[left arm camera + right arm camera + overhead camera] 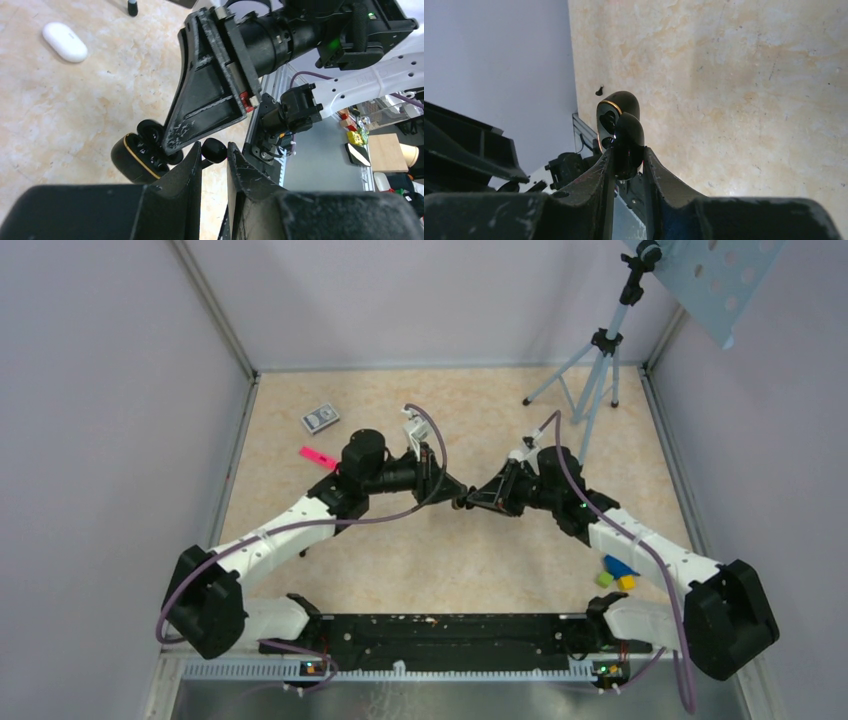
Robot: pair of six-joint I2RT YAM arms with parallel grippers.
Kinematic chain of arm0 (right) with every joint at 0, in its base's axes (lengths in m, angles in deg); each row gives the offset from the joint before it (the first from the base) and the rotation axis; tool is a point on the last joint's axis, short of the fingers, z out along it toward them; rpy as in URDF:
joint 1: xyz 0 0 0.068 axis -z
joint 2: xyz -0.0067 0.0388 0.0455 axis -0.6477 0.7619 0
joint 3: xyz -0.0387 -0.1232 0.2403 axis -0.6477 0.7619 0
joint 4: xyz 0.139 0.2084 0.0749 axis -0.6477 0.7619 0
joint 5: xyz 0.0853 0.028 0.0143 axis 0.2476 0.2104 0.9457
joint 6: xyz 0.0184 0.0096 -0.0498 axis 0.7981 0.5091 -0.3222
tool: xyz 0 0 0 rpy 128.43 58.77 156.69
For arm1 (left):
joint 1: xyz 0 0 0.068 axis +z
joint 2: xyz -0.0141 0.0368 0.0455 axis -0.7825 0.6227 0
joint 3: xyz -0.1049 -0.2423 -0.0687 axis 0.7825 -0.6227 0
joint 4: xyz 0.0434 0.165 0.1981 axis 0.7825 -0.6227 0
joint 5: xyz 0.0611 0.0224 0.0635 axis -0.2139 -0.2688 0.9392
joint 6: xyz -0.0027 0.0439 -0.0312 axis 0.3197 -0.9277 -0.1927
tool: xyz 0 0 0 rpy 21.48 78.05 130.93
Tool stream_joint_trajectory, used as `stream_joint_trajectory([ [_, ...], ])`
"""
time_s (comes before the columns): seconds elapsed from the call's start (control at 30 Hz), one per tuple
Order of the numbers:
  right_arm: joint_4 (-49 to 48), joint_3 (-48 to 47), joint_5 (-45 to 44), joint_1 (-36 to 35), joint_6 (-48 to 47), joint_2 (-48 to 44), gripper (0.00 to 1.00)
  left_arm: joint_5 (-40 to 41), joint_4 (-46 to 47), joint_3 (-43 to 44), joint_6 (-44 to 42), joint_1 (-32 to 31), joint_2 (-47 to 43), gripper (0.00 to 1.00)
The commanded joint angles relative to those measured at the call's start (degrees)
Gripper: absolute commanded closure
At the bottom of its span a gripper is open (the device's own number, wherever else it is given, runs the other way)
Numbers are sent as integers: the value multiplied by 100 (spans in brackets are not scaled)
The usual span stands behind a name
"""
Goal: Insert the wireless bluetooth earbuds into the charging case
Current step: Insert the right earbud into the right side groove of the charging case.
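On the table [450, 560], at about 10 o'clock from the spot where the two arms meet, we see a pink strip [318, 456], and a small grey patterned box [320, 418] just past it toward 12 o'clock. The left gripper [214, 152] reaches in from 8 o'clock. Its fingers [187, 175] are pressed nearly together, with a small black rounded piece [212, 148] nipped at their tips. We cannot tell whether that piece is one of the earbuds. In the left wrist view a white pill-shaped object [64, 42] lies alone on the table at 10 o'clock, well apart from everything else. The charging case [616, 112] sits just beside the nipped piece, at its 9 o'clock in that view. It is open and held near the middle of the table, and its gold-rimmed half shows dark hollows inside. The right gripper [628, 155] comes in from 4 o'clock and pinches the glossy domed half of the case between its fingers. The rimmed half stands out beyond the fingertips toward 12 o'clock in the right wrist view. The two grippers are tip to tip, and one right finger crosses in front of part of the case in the left wrist view. Farther right, a tripod [592, 380] stands between 1 and 2 o'clock, and a few coloured blocks [618, 573] lie at 4 o'clock beside the right arm.
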Motion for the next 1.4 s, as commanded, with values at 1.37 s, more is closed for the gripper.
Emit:
stream_joint_trajectory([
  [1.37,-120,-48,-386,-197,567,-416,100,682,382,-252,-708,-323,347,91],
])
